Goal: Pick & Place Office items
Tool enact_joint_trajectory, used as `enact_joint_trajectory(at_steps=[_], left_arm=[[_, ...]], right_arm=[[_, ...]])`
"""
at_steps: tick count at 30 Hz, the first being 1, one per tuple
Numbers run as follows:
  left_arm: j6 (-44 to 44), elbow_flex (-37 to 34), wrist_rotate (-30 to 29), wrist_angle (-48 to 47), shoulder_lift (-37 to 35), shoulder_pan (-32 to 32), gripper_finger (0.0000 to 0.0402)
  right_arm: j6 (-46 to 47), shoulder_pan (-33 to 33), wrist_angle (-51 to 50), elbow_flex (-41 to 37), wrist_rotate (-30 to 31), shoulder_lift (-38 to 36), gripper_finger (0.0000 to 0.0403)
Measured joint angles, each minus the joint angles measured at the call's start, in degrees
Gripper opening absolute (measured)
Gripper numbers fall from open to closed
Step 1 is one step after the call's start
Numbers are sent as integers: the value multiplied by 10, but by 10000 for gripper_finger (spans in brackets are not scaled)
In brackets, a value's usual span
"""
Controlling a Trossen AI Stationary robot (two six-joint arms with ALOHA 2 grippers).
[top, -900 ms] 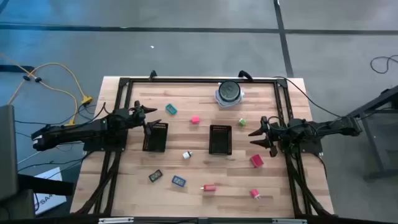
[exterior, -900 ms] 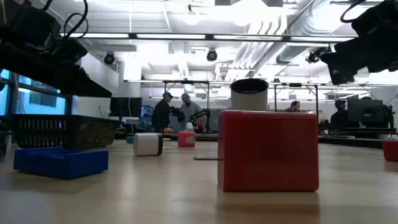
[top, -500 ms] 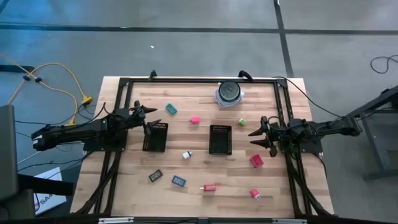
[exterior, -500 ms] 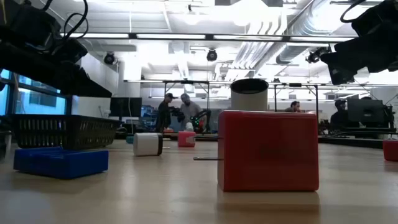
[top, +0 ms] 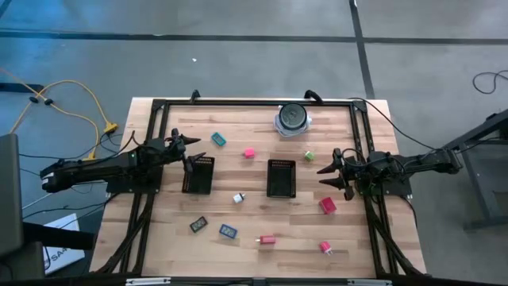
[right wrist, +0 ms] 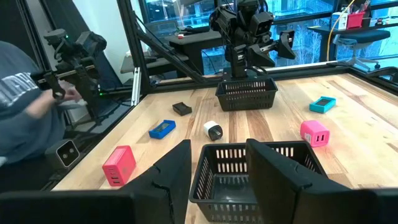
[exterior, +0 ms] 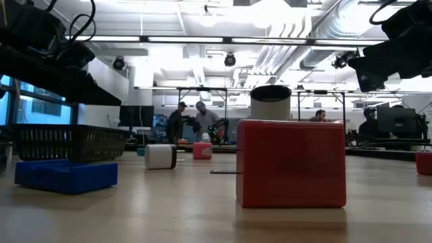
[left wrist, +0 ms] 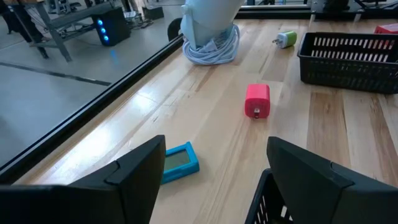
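Both grippers hover with fingers apart: left gripper (top: 187,150) at nine o'clock by a tray (top: 198,175), right gripper (top: 332,171) at three, above a red block (top: 328,206)

Past our open left gripper (left wrist: 214,171) we see a teal block (left wrist: 179,161), a pink block (left wrist: 257,101) and a mesh tray (left wrist: 348,59).

White lettering on a person's grey sleeve (right wrist: 18,84), too partial to read, a few letters legible on a white sheet
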Motion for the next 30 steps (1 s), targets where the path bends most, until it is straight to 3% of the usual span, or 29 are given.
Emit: enact_joint_trajectory(at_steps=[30], left_arm=[[-16, 0, 0, 26, 0, 0, 275]], right_arm=[[0, 0, 0, 0, 0, 0, 140]])
